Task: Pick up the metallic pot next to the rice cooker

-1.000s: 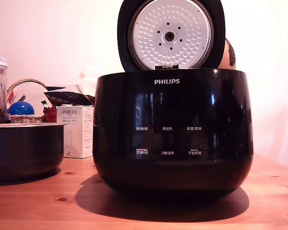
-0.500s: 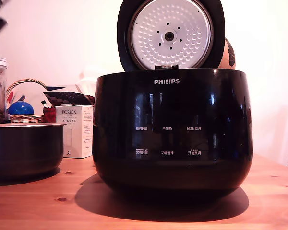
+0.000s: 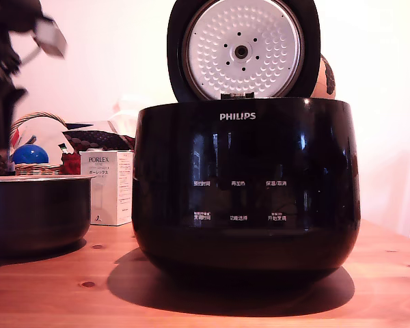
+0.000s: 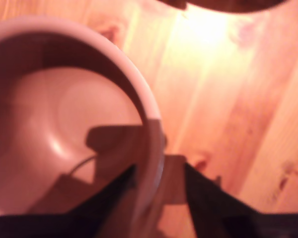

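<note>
The metallic pot (image 3: 34, 215) stands on the wooden table at the exterior view's left, dark with a thin pale rim. Next to it, at the centre, is the big glossy black PHILIPS rice cooker (image 3: 246, 184), its round lid (image 3: 242, 48) raised to show the dimpled silver plate. My arm (image 3: 3, 75) is a dark blur above the pot. The wrist view looks down into the pot (image 4: 64, 129). My gripper (image 4: 159, 196) is open, one dark finger (image 4: 109, 203) over the pot's inside and the other outside, with the rim (image 4: 151, 124) running between them.
Behind the pot stand a white PORLEX box (image 3: 108, 188) and a wicker basket (image 3: 34, 121) holding a blue ball (image 3: 31, 154). The bare wooden table (image 3: 123, 287) stretches in front. A pale wall closes the back.
My arm has come into the exterior view from the upper left and moved lower over the pot. The pot and the rice cooker have not moved.
</note>
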Robot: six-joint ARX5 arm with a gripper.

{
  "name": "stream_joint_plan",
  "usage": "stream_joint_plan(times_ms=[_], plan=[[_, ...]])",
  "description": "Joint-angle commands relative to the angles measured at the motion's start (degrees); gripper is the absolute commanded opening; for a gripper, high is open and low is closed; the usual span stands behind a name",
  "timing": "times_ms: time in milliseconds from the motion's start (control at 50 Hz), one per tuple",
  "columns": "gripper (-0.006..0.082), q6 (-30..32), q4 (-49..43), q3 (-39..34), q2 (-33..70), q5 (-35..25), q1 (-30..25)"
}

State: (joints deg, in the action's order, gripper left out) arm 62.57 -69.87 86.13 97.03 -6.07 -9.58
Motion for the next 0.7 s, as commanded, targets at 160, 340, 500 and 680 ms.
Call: stream_joint_plan(times_ms=[160,340,500,680], plan=[[0.0351,-0.17,1.31,0.13,4.94,-1.09,0.5],[0.0351,-0.17,1.97,0.13,7.76,-0.98,0.57],[0.035,-0.22,2.93,0.13,9.7,-1.03,0.57],[0.0348,-0.17,4.15,0.11,10.29,-1.09,0.57]])
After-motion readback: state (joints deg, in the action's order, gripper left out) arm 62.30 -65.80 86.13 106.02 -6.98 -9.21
